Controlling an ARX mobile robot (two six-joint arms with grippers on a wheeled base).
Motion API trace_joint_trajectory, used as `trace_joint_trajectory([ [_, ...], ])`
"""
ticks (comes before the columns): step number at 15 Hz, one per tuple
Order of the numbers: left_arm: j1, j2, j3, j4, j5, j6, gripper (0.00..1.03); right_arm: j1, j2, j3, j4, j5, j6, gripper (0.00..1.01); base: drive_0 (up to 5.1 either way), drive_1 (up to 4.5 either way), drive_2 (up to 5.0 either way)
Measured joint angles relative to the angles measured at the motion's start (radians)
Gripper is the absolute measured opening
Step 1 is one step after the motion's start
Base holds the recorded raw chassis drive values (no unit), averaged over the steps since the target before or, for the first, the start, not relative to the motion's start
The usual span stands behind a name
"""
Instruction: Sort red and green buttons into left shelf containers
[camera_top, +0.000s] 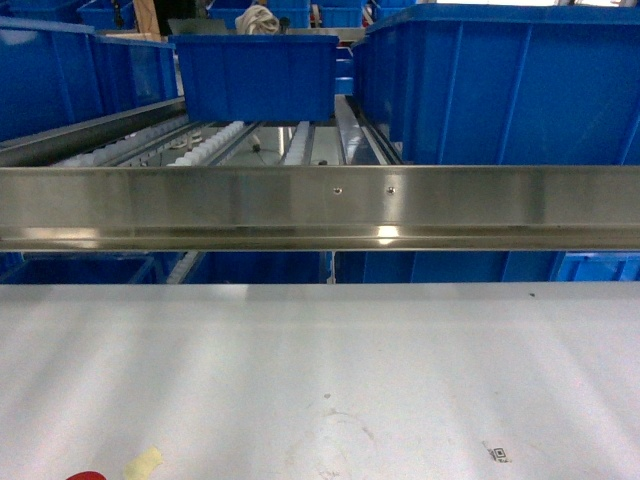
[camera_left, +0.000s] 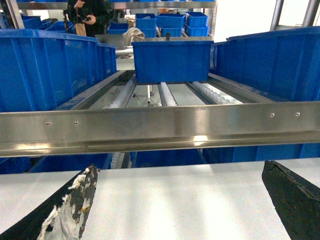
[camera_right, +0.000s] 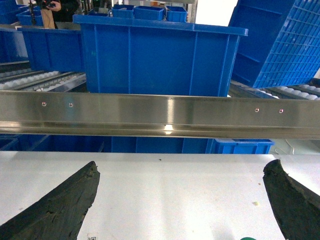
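A white bench fills the lower half of the head view, and a long brushed-steel rail runs across the middle, edging a roller shelf behind it. On that shelf, a large blue bin sits at ten o'clock, a smaller blue bin sits farther back at twelve o'clock, and another large blue bin sits at two o'clock, close to the rail. White roller tracks show between them. At the very bottom edge of the head view, at seven o'clock, a sliver of a round red cap peeks in, the red button, lying on the bench beside a scrap of pale yellow tape. A small printed code mark lies on the bench at five o'clock. No arm appears in the head view. In the left wrist view, the left gripper hangs above bare bench with its two dark fingers spread wide apart and nothing between them; one finger's covering is worn and peeling white. In the right wrist view, the right gripper is likewise spread wide with nothing in it, and the rim of a green cap, the green button, shows at the bottom edge at five o'clock. A person in dark clothing stands far behind the shelves.
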Motion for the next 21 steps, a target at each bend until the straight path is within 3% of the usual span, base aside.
trace_joint_trajectory([
  [10, 0.000, 0.000, 0.000, 0.000, 0.000, 0.000, 0.98, 0.000, 0.000, 0.000, 0.000, 0.000, 0.000, 0.98, 0.0, 0.00, 0.0],
  [11, 0.014, 0.000, 0.000, -0.003, 0.026, -0.001, 0.98, 0.001, 0.000, 0.000, 0.002, 0.002, 0.000, 0.98, 0.0, 0.00, 0.0],
  [12, 0.120, 0.012, -0.001, 0.016, 0.134, 0.005, 0.98, 0.070, 0.034, 0.000, 0.079, 0.088, -0.010, 0.98, 0.0, 0.00, 0.0],
  [14, 0.366, 0.196, -0.002, 0.185, 0.362, 0.025, 0.98, 0.283, 0.259, -0.002, 0.310, 0.298, -0.036, 0.98, 0.0, 0.00, 0.0],
  [15, 0.441, 0.332, -0.002, 0.304, 0.454, 0.034, 0.98, 0.330, 0.386, -0.002, 0.453, 0.384, -0.045, 0.98, 0.0, 0.00, 0.0],
  [16, 0.472, 0.484, -0.002, 0.444, 0.500, 0.042, 0.98, 0.333, 0.534, -0.002, 0.614, 0.431, -0.050, 0.98, 0.0, 0.00, 0.0],
  [17, 0.470, 0.648, -0.001, 0.566, 0.532, 0.045, 0.98, 0.325, 0.712, -0.003, 0.789, 0.472, -0.056, 0.98, 0.0, 0.00, 0.0],
  [20, 0.415, 1.008, 0.003, 0.742, 0.562, 0.027, 0.98, 0.220, 1.239, 0.002, 1.243, 0.484, -0.097, 0.98, 0.0, 0.00, 0.0],
  [21, 0.408, 1.072, 0.006, 0.786, 0.562, 0.021, 0.98, 0.190, 1.345, 0.019, 1.287, 0.479, -0.108, 0.98, 0.0, 0.00, 0.0],
])
